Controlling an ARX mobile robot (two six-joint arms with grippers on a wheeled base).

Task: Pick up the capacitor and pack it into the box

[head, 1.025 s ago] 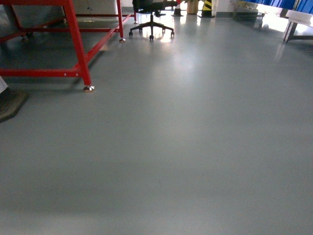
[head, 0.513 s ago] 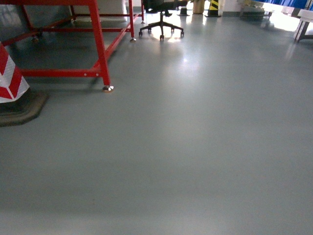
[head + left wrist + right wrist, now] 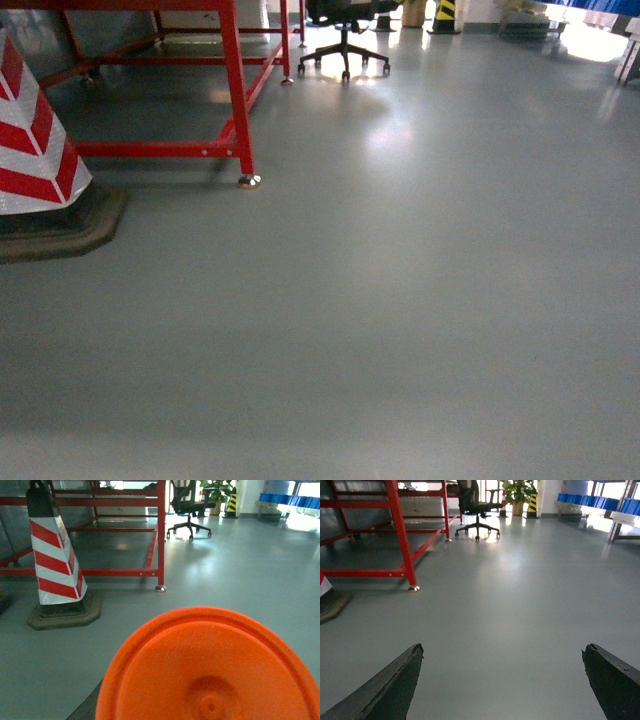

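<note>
Still in transit, blue boxes in view at far right.
Head view has panned: striped cone [image 3: 35,130] now partly in at left, red frame leg [image 3: 240,110] and office chair [image 3: 345,40] shifted right, so the base is turning or driving. Right gripper [image 3: 502,680] jaws spread wide, empty. Left gripper most likely holding an orange disc [image 3: 210,670].

All views floorward, sharing red frame [image 3: 238,95] (low angles)

Grey glossy floor [image 3: 400,300]; red frame [image 3: 238,90] and striped cone [image 3: 35,140] far left; office chair [image 3: 345,30] far.
</note>
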